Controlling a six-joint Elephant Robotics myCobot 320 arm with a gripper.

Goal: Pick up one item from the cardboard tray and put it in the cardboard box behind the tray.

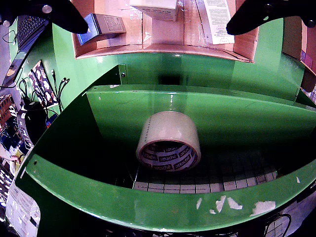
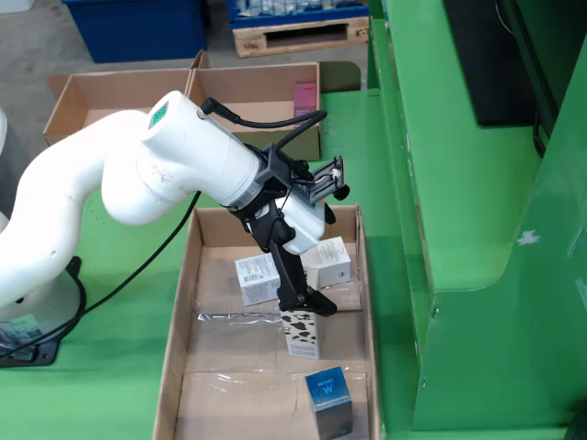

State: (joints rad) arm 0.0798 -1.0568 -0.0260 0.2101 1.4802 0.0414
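In the still view the white arm reaches over the cardboard tray (image 2: pixel 180 302). The tray holds two white boxes (image 2: pixel 257 278) (image 2: pixel 328 261), a cow-patterned carton (image 2: pixel 301 337) and a blue box (image 2: pixel 328 396). My gripper (image 2: pixel 307 302) is open and empty, just above the cow-patterned carton. The cardboard box (image 2: pixel 252 92) behind the tray holds a pink item (image 2: pixel 304 92). In the gripper view the two black fingers (image 1: pixel 54 14) stand wide apart at the top corners. Between them lie a white box (image 1: pixel 155 7) and a blue-grey box (image 1: pixel 101 24) in the tray (image 1: pixel 163 48).
A green metal structure (image 2: pixel 459 229) stands close along the tray's right side in the still view. In the gripper view a roll of tape (image 1: pixel 169 140) lies on its green shelf (image 1: pixel 197 106). A second open cardboard box (image 2: pixel 110 96) sits at the back left. A black cable (image 2: pixel 138 266) hangs from the arm.
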